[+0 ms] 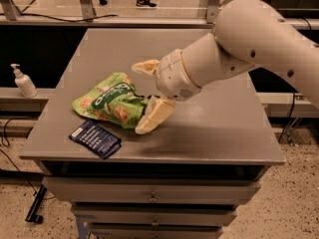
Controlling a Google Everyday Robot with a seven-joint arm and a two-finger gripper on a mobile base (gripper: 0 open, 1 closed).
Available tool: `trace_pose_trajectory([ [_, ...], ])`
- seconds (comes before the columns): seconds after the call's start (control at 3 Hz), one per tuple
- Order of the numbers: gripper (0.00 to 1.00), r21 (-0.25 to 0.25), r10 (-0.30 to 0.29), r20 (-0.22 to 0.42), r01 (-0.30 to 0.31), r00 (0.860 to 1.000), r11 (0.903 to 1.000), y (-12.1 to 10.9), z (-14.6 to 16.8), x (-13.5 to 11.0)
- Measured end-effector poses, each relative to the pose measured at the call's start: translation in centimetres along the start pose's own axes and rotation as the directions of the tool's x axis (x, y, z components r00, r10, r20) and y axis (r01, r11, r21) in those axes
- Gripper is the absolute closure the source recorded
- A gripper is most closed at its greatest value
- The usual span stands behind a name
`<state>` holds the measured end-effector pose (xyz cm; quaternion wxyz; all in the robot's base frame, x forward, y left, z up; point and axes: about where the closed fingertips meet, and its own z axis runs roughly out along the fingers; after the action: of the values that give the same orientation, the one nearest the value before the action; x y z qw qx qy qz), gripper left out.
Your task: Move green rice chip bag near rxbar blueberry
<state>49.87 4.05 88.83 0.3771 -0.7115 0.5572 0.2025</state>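
No lettering here can be read. The green rice chip bag (107, 101) lies left of centre on the grey surface (224, 128). It carries a dark green logo band with white characters, but you cannot make them out. The rxbar blueberry (94, 139), at lower left just beside the bag, shows fine white lines of print and a pale patch at one end, none of it legible. The tool (148, 91) sits at centre frame by the bag's right edge, fingers spread wide, with no readable marking on it.
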Motion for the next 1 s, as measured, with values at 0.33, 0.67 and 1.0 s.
trace_pose_trajectory([
  [0.33, 0.00, 0.011, 0.020, -0.007, -0.020, 1.000, 0.9997, -0.2, -0.7, 0.7],
  [0.67, 0.00, 0.119, 0.106, -0.013, -0.104, 0.994, 0.9875, -0.7, -4.0, 3.0],
  [1.0, 0.00, 0.359, 0.247, -0.015, -0.226, 0.969, 0.9056, -1.3, -12.0, 6.7],
])
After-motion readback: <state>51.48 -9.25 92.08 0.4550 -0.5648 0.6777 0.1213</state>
